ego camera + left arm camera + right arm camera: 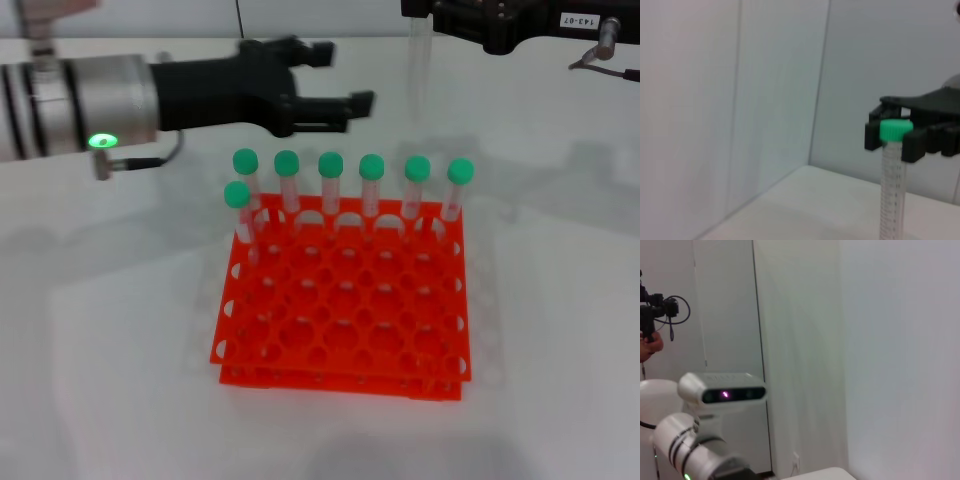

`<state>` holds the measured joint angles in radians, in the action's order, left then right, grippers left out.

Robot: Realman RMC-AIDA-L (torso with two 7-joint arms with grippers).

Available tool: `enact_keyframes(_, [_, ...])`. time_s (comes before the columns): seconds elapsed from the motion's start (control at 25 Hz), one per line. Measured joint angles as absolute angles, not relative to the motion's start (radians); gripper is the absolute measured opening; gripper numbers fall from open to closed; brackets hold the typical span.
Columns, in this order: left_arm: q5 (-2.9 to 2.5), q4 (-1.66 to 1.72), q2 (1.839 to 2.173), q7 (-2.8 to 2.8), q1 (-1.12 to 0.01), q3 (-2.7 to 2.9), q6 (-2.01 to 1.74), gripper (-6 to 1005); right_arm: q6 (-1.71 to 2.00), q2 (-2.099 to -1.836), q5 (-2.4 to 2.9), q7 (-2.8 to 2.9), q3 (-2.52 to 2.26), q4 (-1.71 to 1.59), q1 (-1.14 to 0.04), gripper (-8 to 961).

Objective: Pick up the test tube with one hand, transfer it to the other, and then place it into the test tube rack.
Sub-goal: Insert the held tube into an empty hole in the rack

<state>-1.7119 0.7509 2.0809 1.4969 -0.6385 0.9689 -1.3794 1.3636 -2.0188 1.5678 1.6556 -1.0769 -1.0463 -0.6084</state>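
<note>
My right gripper (424, 18), black with a white label, is at the top right, shut on the test tube (419, 65), which hangs upright behind the rack's back row. The left wrist view shows this gripper (894, 140) clamped at the tube's green cap (895, 129). My left gripper (345, 75) reaches in from the left on a silver forearm. It is open, level with the hanging tube, with its fingertips a short way to the tube's left. The orange-red test tube rack (340, 378) stands on the white table below. It holds several green-capped tubes (371, 185) along its back.
One more capped tube (238, 210) stands in the rack's second row at the left, and the other holes are open. The white table (100, 380) surrounds the rack. The right wrist view shows the robot's left wrist camera (722, 392) and white walls.
</note>
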Motion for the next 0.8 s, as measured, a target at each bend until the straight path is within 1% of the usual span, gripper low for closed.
enact_keyframes(0.04, [-1.712,0.765,2.081,1.506,-0.627,0.968,-1.385,841,1.364,-2.019,1.568,1.656,-1.077,-1.046,-0.608,265])
enact_keyframes(0.28, [-1.668,0.913,2.079,1.592,-0.511,0.946,-1.440,885,1.364,-2.019,1.568,1.658,-1.077,-1.046,-0.602,265])
enact_keyframes(0.4, [-1.632,0.981,2.072,1.637,-0.451,0.943,-1.464,886,1.364,-2.019,1.567,1.659,-1.077,-1.046,-0.601,265])
enact_keyframes(0.52, [-1.631,1.056,2.051,1.718,-0.409,0.943,-1.503,887,1.364,-2.019,1.566,1.660,-1.077,-1.046,-0.600,266])
enact_keyframes(0.64, [-1.637,1.105,2.019,1.801,-0.377,0.939,-1.563,888,1.366,-2.020,1.566,1.660,-1.077,-1.046,-0.598,266])
enact_keyframes(0.68, [-1.645,1.128,2.002,1.849,-0.360,0.925,-1.604,887,1.366,-2.020,1.566,1.660,-1.077,-1.046,-0.597,266])
enact_keyframes(0.72, [-1.645,1.128,2.002,1.849,-0.360,0.925,-1.604,887,1.367,-2.020,1.566,1.660,-1.077,-1.046,-0.595,266])
enact_keyframes(0.8, [-1.667,1.139,1.988,1.897,-0.348,0.897,-1.647,886,1.368,-2.020,1.561,1.660,-1.077,-1.046,-0.592,266])
